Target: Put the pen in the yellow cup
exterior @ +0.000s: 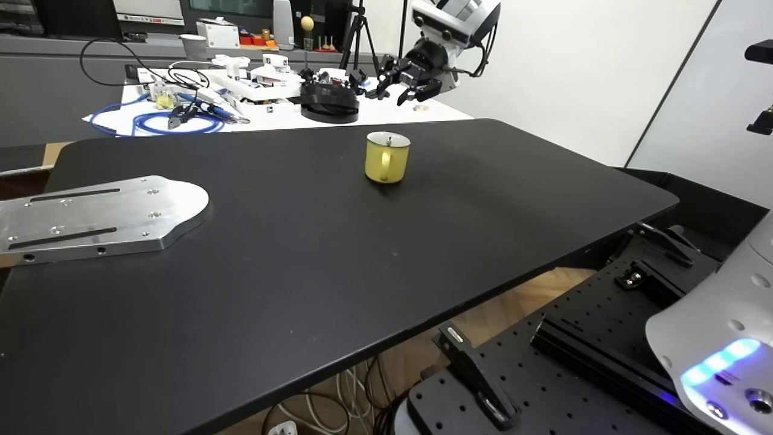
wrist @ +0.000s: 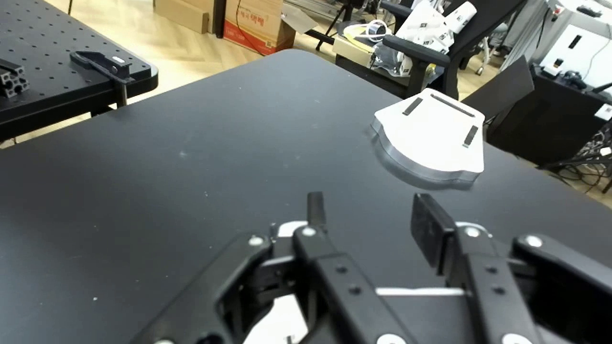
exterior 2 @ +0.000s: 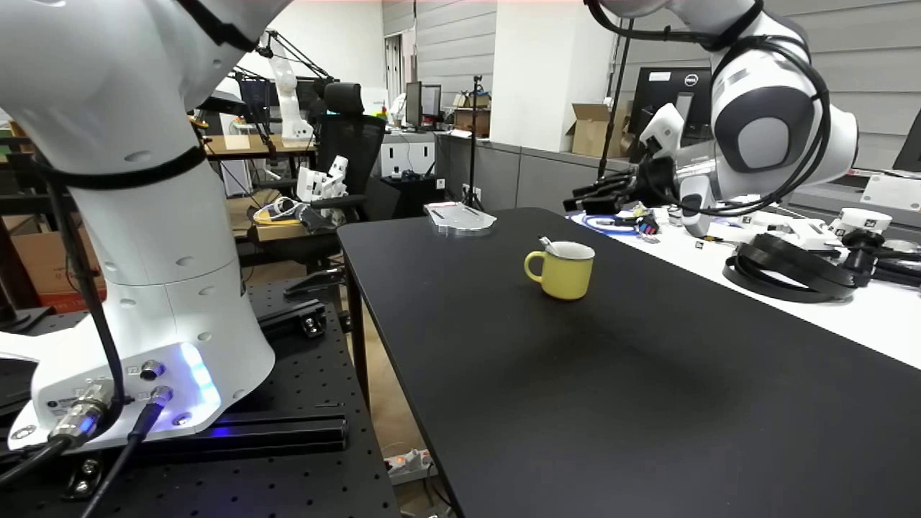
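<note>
The yellow cup (exterior: 377, 163) stands upright on the black table, and it also shows in an exterior view (exterior 2: 568, 279). The pen (exterior 2: 548, 245) is inside the cup, tilted against the rim, with its whitish upper end sticking out. Its dark tip (exterior: 389, 142) shows inside the rim in an exterior view; the rest is hidden by the cup wall. My gripper (wrist: 368, 210) is open and empty, with its two fingers apart. In both exterior views the gripper (exterior: 392, 93) (exterior 2: 579, 199) is raised above and beyond the cup, well apart from it. The cup is out of the wrist view.
A silver metal plate (exterior: 121, 211) lies at one end of the black table (exterior: 338, 272), also in the wrist view (wrist: 432, 134). A white table (exterior: 272, 121) with cables, white parts and a black round object (exterior: 329, 103) stands alongside. A pegboard base (exterior 2: 302, 460) carries the arm.
</note>
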You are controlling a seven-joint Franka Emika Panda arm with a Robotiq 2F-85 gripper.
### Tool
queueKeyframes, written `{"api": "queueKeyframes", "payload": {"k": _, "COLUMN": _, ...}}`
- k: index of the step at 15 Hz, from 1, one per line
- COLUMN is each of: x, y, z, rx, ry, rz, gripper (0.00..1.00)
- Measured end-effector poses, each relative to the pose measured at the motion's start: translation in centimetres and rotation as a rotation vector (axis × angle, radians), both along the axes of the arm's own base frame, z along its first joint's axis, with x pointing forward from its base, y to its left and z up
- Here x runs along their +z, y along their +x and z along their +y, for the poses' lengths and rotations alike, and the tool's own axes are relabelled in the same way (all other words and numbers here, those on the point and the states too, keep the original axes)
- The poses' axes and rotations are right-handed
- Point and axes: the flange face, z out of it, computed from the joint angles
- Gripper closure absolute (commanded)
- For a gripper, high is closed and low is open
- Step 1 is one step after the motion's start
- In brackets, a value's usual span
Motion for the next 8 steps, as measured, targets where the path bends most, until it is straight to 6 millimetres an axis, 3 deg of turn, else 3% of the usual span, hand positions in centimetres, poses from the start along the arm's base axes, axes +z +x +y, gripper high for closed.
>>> {"api": "queueKeyframes", "payload": {"k": 3, "x": 5.4, "y": 0.7, "z": 0.3, "rx": 0.032, "ry": 0.012, "rz": -0.088, "gripper": 0.01}}
{"api": "queueKeyframes", "payload": {"k": 4, "x": 7.1, "y": 0.8, "z": 0.3, "rx": 0.042, "ry": 0.017, "rz": -0.112, "gripper": 0.00}}
{"api": "queueKeyframes", "payload": {"k": 5, "x": 8.7, "y": 0.7, "z": 0.3, "rx": 0.052, "ry": 0.023, "rz": -0.133, "gripper": 0.11}}
{"api": "queueKeyframes", "payload": {"k": 7, "x": 10.9, "y": 0.4, "z": 0.1, "rx": 0.066, "ry": 0.031, "rz": -0.163, "gripper": 0.00}}
{"api": "queueKeyframes", "payload": {"k": 8, "x": 11.4, "y": 0.4, "z": 0.0, "rx": 0.067, "ry": 0.032, "rz": -0.170, "gripper": 0.00}}
